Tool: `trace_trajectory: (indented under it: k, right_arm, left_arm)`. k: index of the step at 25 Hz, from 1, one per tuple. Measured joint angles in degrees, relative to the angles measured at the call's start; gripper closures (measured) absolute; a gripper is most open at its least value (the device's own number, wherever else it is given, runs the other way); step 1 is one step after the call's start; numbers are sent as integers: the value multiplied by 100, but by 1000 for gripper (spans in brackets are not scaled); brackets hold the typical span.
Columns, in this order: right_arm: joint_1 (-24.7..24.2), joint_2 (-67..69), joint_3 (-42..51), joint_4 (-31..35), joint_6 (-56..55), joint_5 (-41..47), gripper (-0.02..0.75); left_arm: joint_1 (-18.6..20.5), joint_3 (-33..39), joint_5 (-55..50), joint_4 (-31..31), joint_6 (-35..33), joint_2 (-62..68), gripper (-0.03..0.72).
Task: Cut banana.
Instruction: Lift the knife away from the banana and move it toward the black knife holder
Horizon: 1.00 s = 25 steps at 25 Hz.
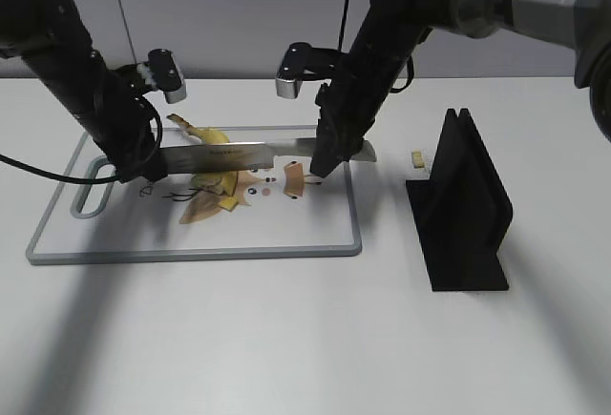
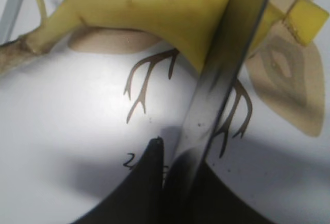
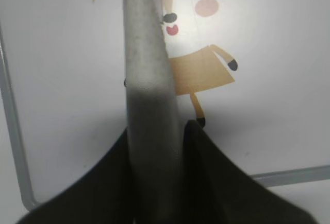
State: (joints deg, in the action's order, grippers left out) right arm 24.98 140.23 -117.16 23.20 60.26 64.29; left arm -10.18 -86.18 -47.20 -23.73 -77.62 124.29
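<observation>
White table [image 1: 286, 339], grey wall behind; cutting board [image 1: 191, 243] with deer print, black stand [image 1: 463, 205] at right. Banana [image 1: 212, 135] lies on board under knife [image 1: 248, 155]. Left gripper [image 1: 134, 162] pinches knife's blade, right gripper [image 1: 325, 162] pinches handle end.
</observation>
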Motion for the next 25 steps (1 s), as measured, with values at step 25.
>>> trace_trajectory:
  k: [25]
  right_arm:
    - [-41, 556, -527, 144, -11, 345, 526]
  left_arm:
    - [-18, -44, -140, 77, 49, 101, 638]
